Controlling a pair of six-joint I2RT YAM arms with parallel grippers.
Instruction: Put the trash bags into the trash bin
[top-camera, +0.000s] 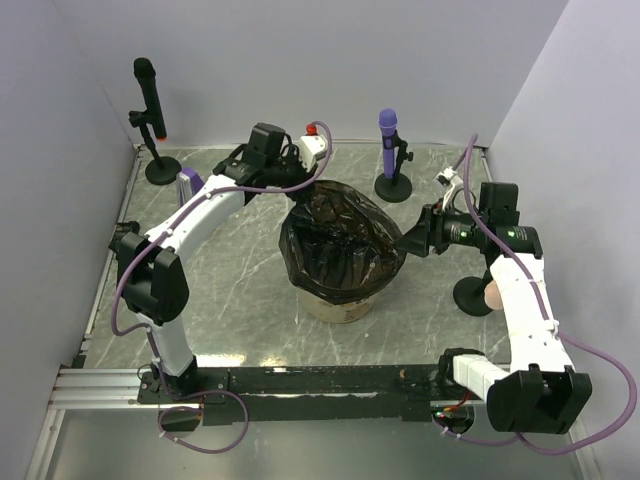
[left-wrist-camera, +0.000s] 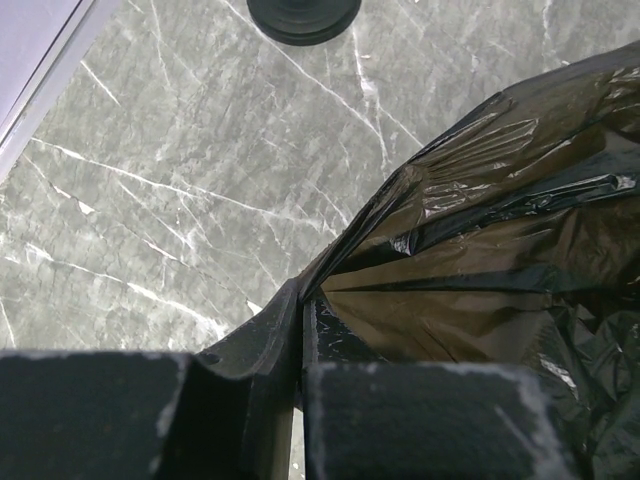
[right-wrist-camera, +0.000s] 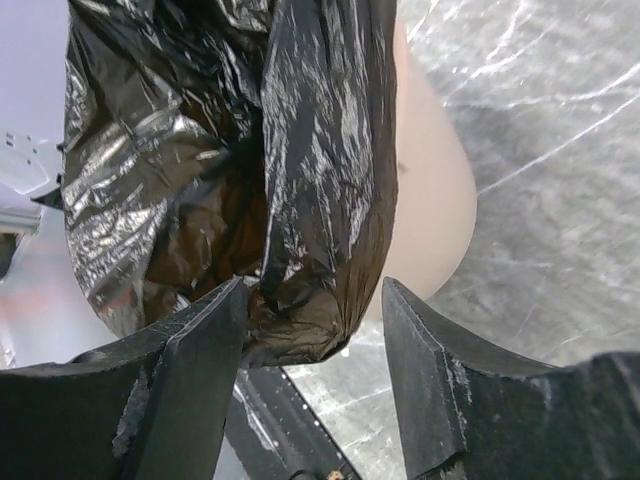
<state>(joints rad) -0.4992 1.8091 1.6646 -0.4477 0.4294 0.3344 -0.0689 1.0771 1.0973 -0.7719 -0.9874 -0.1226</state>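
Right gripper (right-wrist-camera: 315, 300) fills the bottom of its wrist view, jaws spread wide, with a fold of bag (right-wrist-camera: 310, 160) hanging loose between them (nothing pinched there). Tan bin (right-wrist-camera: 435, 200) peeks out behind the bag, right of centre. Left gripper (left-wrist-camera: 302, 335), at the bottom of its own view, has its jaws nearly together with bag film caught in the slit. In the top view the bag sits puffed up over the bin at centre frame, on the table (top-camera: 230, 300).
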